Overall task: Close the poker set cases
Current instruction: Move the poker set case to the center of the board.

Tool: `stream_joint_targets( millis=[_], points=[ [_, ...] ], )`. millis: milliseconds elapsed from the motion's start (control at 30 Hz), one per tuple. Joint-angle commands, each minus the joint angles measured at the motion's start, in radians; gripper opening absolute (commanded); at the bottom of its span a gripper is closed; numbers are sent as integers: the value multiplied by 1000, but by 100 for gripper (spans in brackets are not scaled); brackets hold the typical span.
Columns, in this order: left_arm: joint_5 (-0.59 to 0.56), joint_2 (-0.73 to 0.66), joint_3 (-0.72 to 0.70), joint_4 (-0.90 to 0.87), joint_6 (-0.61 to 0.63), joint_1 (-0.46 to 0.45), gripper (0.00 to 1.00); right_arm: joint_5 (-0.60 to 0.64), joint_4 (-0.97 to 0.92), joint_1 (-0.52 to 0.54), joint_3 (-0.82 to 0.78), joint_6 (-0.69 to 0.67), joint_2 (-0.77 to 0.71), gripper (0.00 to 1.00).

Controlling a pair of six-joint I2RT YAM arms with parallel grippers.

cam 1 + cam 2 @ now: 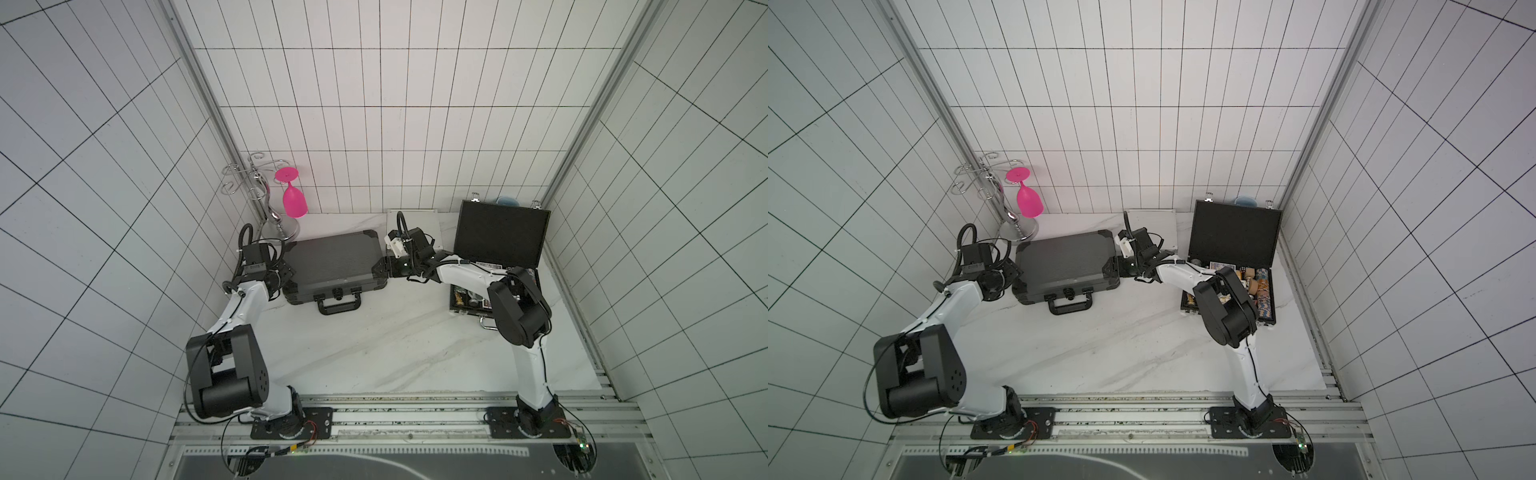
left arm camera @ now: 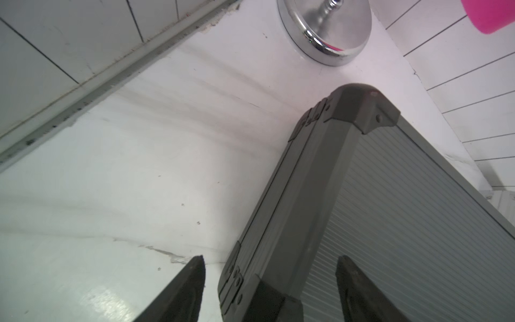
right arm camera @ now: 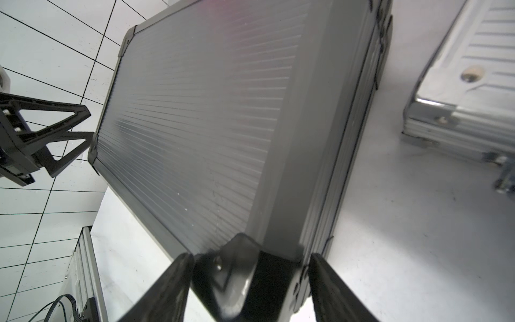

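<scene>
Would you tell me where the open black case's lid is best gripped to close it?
Probably the black case's lid by its free top edge, between the latches, coming from above: it stands upright, hinged low, so that edge is clear and gives leverage.

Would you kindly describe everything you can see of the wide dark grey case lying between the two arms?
The wide dark grey case is a closed briefcase-style box lying flat on the white marbled table. It has a ribbed, metal-looking lid, darker corner caps and a black handle on the side facing the robot. The left tool straddles one end corner with jaws open. The right tool straddles the opposite end's corner, contact unclear.
</scene>
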Motion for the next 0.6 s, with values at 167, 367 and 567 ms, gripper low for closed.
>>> stream_joint_targets(
  millis=[167, 367, 567],
  points=[
    [43, 76, 32, 65, 39, 7, 66, -13, -61, 0, 85, -9, 45, 67],
    [76, 162, 57, 72, 91, 11, 47, -18, -61, 1, 101, 6, 62, 66],
    [207, 254, 86, 120, 96, 12, 37, 4, -43, 1, 101, 32, 59, 65]
  ],
)
